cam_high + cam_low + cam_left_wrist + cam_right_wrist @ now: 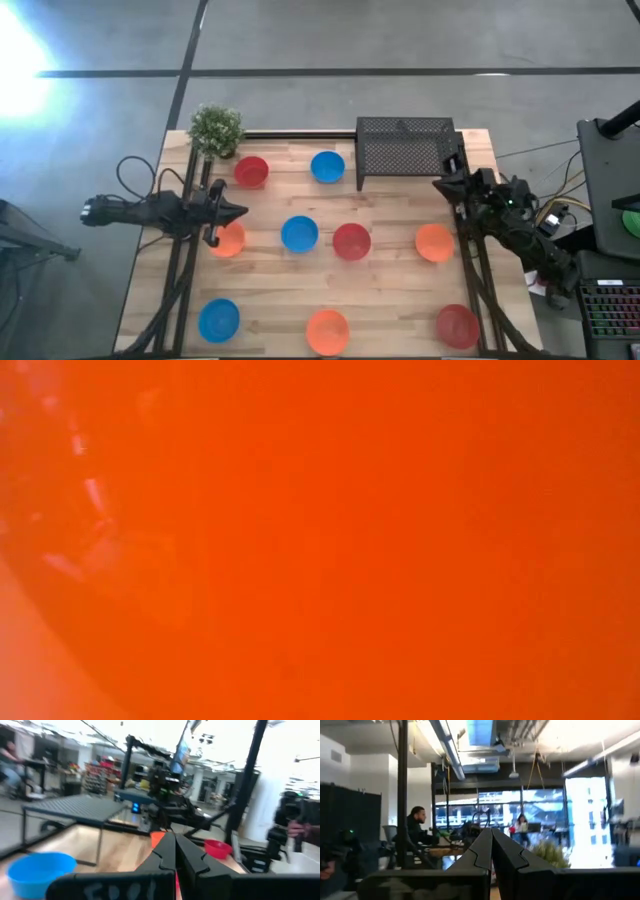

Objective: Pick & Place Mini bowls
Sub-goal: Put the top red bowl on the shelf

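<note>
You are hovering the left gripper (237, 211) by the nearest orange bowl (229, 240) with jaws pressed together, holding nothing. Spread them before descending, and straddle its rim; the right gripper (440, 183), likewise closed and empty, is moving by the rack (405, 146).

No legible text anywhere

Pale scrawled marks run across the dark wrist bar (125, 887) in the left wrist view (possibly letters, but too smeared to make out). Hanging banners (181, 751) and shop-like shelves (97, 777) in the room behind show only coloured blurs, and nothing on the table (390, 280) carries any label.
</note>
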Robot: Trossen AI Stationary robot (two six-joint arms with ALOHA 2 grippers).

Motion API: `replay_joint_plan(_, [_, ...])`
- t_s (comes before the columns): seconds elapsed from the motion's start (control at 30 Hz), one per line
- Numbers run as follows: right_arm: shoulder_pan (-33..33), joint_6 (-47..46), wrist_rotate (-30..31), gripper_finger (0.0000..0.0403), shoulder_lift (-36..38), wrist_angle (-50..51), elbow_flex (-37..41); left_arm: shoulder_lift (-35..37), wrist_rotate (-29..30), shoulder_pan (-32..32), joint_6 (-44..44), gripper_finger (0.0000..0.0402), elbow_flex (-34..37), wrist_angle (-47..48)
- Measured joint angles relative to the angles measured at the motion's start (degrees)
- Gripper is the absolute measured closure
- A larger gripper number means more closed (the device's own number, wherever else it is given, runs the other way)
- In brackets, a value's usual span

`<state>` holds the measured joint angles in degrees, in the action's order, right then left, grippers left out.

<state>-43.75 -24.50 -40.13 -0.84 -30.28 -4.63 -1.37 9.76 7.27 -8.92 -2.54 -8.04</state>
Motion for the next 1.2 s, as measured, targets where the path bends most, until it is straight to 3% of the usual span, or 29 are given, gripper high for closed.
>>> replay_joint_plan(0.2, [0.0, 2.7, 5.5, 0.0394, -2.9, 3.8, -7.5, -3.9, 7.4, 0.0, 1.3, 0.0402, -4.8, 1.3])
replay_joint_plan(0.37, [0.0, 4.8, 9.6, 0.0394, -6.4, 20.7, -16.6, -9.1, 10.9, 0.0, 1.3, 0.0402, -10.1, 5.5])
replay_joint_plan(0.53, [0.0, 15.5, 10.1, 0.0394, -10.9, 37.7, -26.1, -14.4, 17.2, 0.0, -0.4, 0.0402, -15.2, 8.7])
replay_joint_plan(0.77, [0.0, 15.7, 12.7, 0.0394, -18.4, 45.9, -38.9, -22.8, 20.6, 0.0, -5.0, 0.0402, -25.7, 13.6])
replay_joint_plan(1.2, [0.0, 15.2, 13.3, 0.0394, -33.1, 68.1, -57.5, -40.6, 32.5, 0.0, -17.8, 0.0402, -48.4, 41.2])
